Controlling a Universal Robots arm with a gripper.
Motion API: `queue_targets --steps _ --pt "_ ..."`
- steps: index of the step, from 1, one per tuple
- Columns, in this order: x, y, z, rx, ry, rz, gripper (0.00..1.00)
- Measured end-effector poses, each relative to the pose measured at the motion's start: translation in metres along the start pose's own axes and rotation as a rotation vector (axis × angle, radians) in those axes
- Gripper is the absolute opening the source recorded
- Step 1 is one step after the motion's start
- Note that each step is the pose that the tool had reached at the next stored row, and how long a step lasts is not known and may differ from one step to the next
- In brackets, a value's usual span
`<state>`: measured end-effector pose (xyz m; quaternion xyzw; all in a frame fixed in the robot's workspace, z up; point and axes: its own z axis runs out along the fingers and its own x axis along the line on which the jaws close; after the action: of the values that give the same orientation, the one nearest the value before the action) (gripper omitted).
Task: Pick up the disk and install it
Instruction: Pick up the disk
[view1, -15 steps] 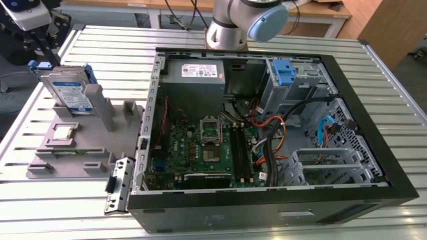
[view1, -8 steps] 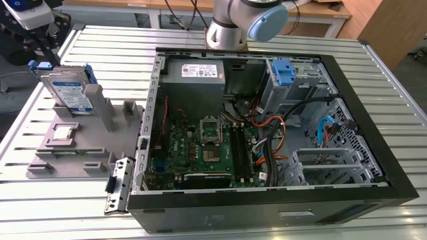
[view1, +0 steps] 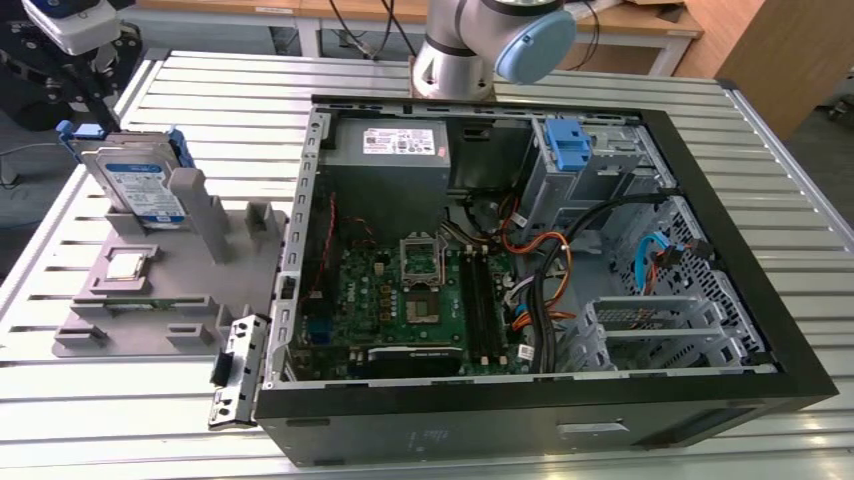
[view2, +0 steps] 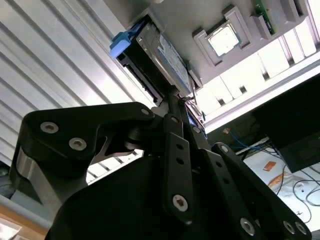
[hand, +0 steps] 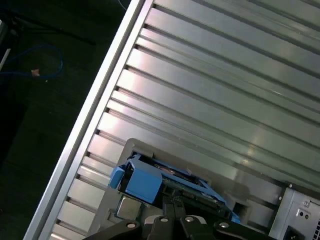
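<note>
Exterior view showed the disk (view1: 134, 185) standing on edge, leaning a little, in a slot of the grey holder (view1: 240, 270) at the exterior view's left. Its white label with the blue band faced the camera, and the blue bracket framed it. It stood well apart from the open computer case (view1: 534, 395). In the second wrist view the disk (view2: 165, 55) appeared edge-on, its blue tab at one end. In the first wrist view the bracket's blue end block (hand: 142, 181) sat just ahead of the black linkage.

The gripper (view1: 91, 115) hung right at the upper edge of the disk. In the second wrist view its tip (view2: 174, 100) met the edge of the drive. Whether it was already clamped on the disk or merely poised around it could not be told from these pictures.

A small square chip (view1: 124, 265) lay flat in its own pocket of the holder, just beside the disk's foot. The holder rested on a slatted metal table (view1: 134, 410). Inside the case lay the green circuit board (view1: 387, 290), a grey power box (view1: 387, 150) and bundles of cable. The arm's base (view1: 487, 45) rose behind the case.

By my judgement the task was at its very start. The approach to the disk was made, but the disk was not yet lifted from its slot. Carrying it over and fitting it into the case remained to be done.
</note>
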<state>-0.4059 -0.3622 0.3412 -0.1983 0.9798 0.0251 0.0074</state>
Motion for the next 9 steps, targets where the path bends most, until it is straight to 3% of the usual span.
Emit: queue_targets --steps 9 --pt "0.0000 0.0000 0.0001 -0.0037 0.0068 -0.149 0.10"
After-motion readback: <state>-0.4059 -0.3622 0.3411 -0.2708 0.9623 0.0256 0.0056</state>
